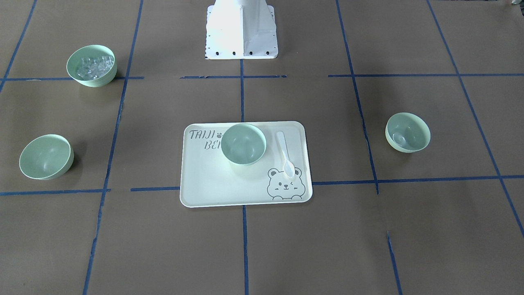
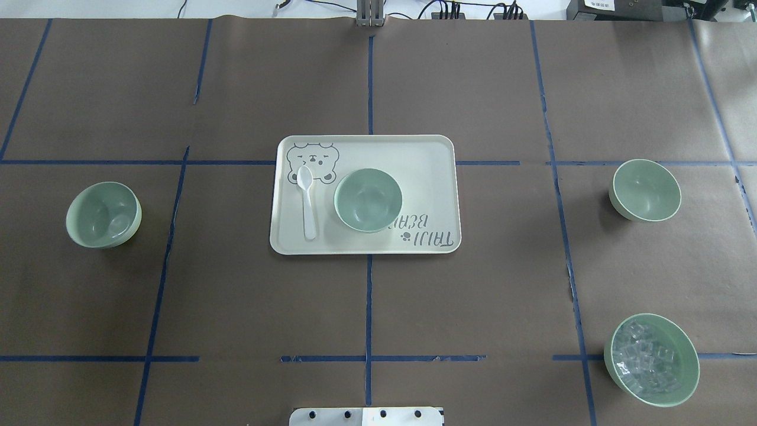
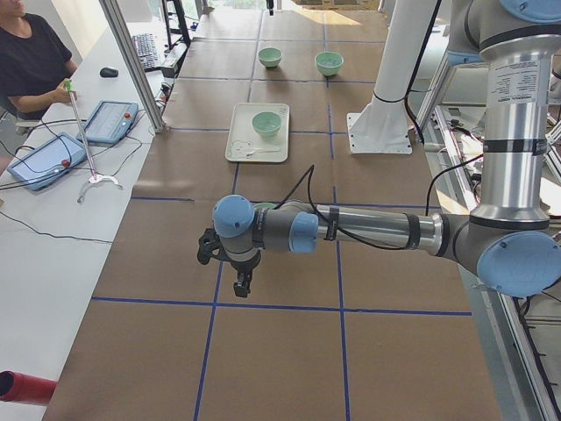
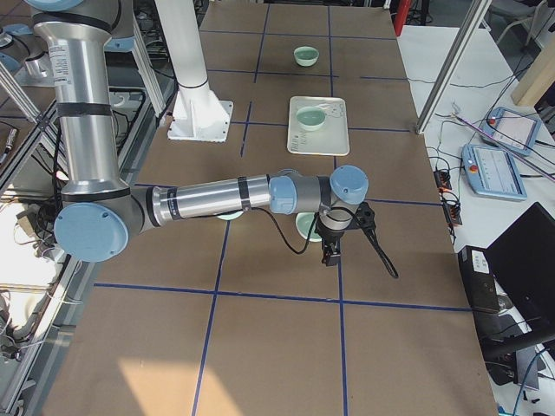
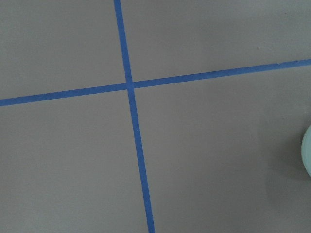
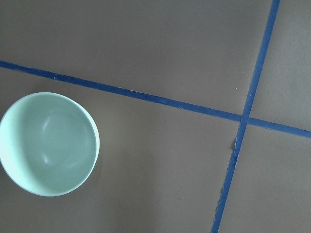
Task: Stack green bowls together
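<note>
Three empty pale green bowls stand apart. One bowl [image 2: 368,199] sits on the cream tray [image 2: 426,171]. One bowl [image 2: 103,214] stands on the table on my left side. One bowl [image 2: 644,190] stands on my right side and also shows in the right wrist view [image 6: 48,144]. My left gripper [image 3: 239,288] and right gripper [image 4: 329,257] show only in the side views, hanging above the table. I cannot tell whether they are open or shut. A bowl's edge [image 5: 307,150] shows at the right border of the left wrist view.
A like green bowl with clear ice-like cubes [image 2: 650,360] stands near my right front. A white spoon [image 2: 307,201] lies on the tray beside the bowl. Blue tape lines cross the brown table. A person [image 3: 31,61] sits at a side desk.
</note>
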Robot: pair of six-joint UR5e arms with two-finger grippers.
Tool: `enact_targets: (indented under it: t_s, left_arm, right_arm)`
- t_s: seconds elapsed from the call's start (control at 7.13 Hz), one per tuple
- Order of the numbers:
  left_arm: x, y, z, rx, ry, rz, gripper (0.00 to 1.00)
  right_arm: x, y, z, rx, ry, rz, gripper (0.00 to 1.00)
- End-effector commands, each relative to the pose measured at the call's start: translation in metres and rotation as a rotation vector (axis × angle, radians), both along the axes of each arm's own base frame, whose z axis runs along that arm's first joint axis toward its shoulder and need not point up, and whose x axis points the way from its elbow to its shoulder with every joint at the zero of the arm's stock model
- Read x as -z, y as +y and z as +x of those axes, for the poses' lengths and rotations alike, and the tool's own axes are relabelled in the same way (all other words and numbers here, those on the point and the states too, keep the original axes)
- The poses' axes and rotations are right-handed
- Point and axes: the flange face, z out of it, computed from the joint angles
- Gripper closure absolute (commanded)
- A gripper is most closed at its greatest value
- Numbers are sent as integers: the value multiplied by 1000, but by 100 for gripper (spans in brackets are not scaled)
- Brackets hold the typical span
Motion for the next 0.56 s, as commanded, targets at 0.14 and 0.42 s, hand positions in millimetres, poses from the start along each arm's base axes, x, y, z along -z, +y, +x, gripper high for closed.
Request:
enact_targets:
  t_s: [0.14,0.42]
  left_arm:
    - [16,-7,-8,5,-9,18,0]
    - [15,-6,-8,10,-15,15,0]
  right_arm:
    - [-7,-1,1,-2,0,-15,0]
    - [-3,-6,0,-1,-7,32,0]
